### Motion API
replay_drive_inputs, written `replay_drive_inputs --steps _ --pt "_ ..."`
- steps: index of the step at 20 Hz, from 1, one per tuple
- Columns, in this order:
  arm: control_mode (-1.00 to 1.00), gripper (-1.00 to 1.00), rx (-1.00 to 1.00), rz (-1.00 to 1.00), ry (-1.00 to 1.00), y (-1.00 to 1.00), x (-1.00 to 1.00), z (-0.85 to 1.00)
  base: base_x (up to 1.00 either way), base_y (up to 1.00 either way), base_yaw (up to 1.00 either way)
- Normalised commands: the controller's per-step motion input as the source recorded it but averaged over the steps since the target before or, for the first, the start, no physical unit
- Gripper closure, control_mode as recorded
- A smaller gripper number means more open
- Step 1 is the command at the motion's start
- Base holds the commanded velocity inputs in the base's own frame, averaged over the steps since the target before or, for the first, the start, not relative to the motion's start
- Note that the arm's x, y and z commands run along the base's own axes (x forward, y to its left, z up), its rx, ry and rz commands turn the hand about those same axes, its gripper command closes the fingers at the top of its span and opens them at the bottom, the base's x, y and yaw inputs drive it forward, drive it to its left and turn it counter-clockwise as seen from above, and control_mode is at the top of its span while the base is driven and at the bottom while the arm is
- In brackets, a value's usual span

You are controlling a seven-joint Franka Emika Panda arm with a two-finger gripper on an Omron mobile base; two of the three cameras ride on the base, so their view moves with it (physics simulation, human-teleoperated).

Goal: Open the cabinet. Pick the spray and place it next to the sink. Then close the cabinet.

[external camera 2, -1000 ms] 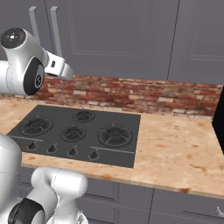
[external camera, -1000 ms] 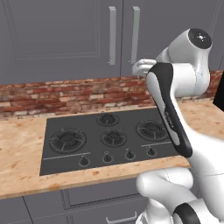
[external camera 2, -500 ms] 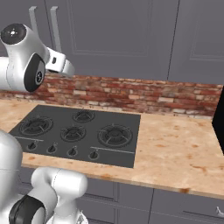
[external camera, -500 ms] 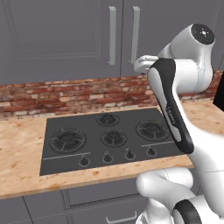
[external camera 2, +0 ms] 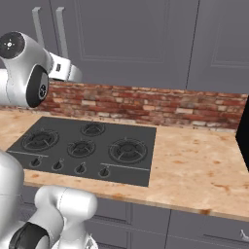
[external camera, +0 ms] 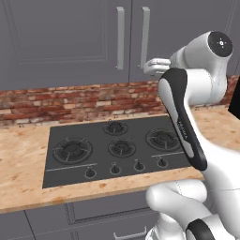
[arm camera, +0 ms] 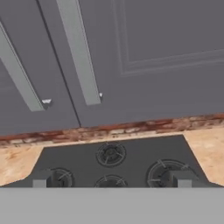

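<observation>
My claw: my gripper (arm camera: 111, 179) is spread wide and holds nothing. It is up high, near the bottom of the two silver handles.
The cabinet (external camera: 70, 37): both doors are shut flat. It hangs on the wall above the brick strip (external camera: 70, 101) and the stove (external camera: 112, 147).
The handles: the right door's handle (arm camera: 78, 50) is the one nearest the middle of my hand view. The left door's handle (arm camera: 17, 72) is just beside it. I am not touching either one.
The spray: I cannot see it. I think it is inside, behind the shut doors.
The sink: I cannot see it from here.
Done so far: nothing that I can tell. No door is open.
Left to do: grab a handle and pull the door open. Then take the spray, put it by the sink, and shut the cabinet.
Next, I think: move my claw around the right door's handle and pinch it.
</observation>
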Motion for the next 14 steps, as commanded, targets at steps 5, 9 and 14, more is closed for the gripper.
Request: replay_drive_inputs --steps 5,9,14 --pt "-1.0 -1.0 0.0 0.0 0.0 0.09 0.02 0.16 0.0 0.0 0.0" --pt "-1.0 -1.0 -0.04 0.0 0.0 0.1 0.46 0.02 0.0 0.0 0.0" --pt "-1.0 -1.0 -0.05 0.0 0.0 0.08 0.69 0.05 0.0 0.0 0.0"
